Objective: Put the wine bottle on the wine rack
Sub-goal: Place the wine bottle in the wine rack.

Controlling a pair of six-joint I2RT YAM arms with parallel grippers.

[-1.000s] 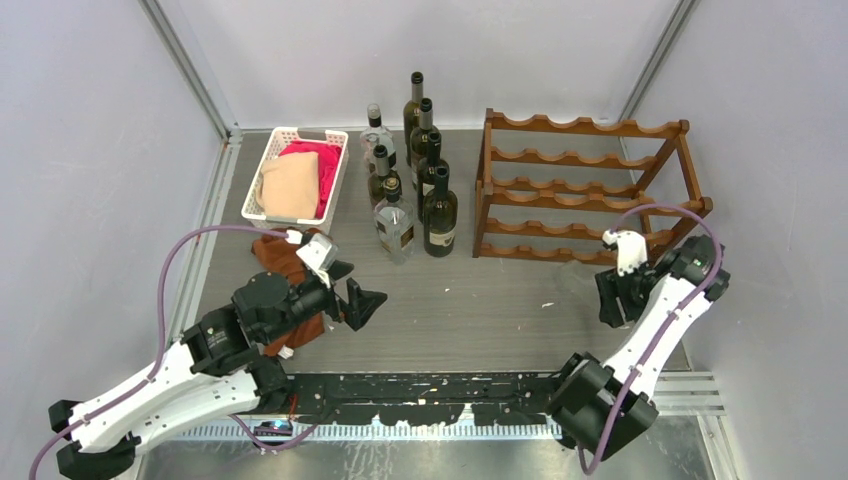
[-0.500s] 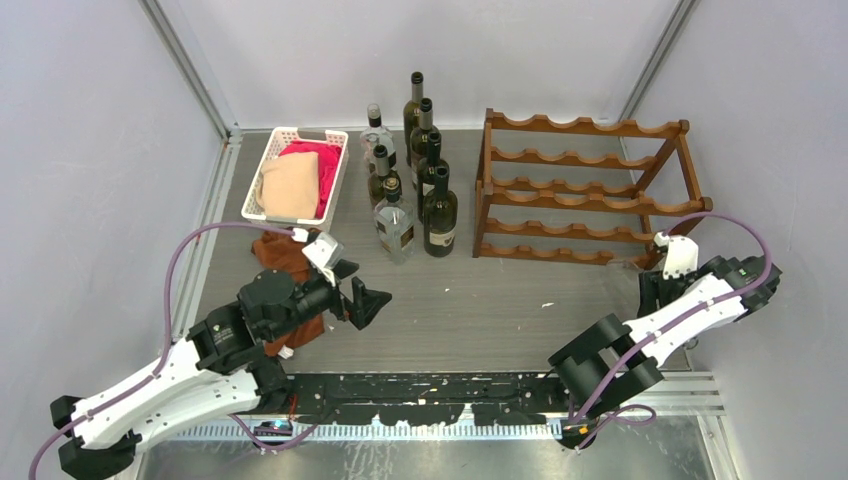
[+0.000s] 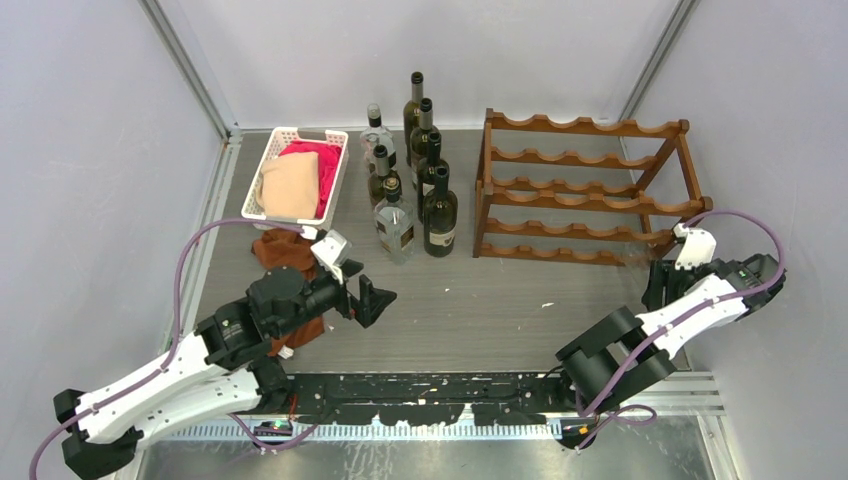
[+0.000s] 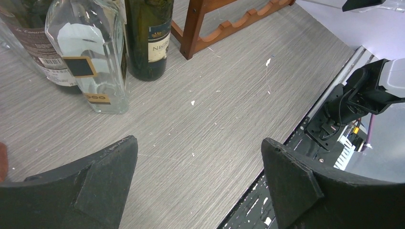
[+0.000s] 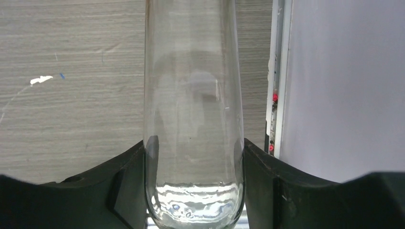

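A clear glass wine bottle (image 5: 191, 95) fills the right wrist view, and my right gripper (image 5: 193, 148) is shut on its body near the rounded base. From above, that gripper (image 3: 661, 287) is low by the right wall, just in front of the right end of the reddish-brown wine rack (image 3: 585, 190); the clear bottle hardly shows there. My left gripper (image 3: 372, 300) hovers open and empty over the table (image 4: 198, 140), in front of the standing bottles. The rack's foot (image 4: 191, 28) shows in the left wrist view.
Several dark and clear bottles (image 3: 438, 215) stand in a cluster left of the rack; a clear square one (image 4: 90, 57) is nearest my left gripper. A white slotted basket (image 3: 262, 190) with cloths sits at the back left, a brown cloth (image 3: 280, 250) before it.
My right arm has swung right toward the wall with the clear bottle, ending by the rack's right end. My left arm has crept slightly forward and right, still open.
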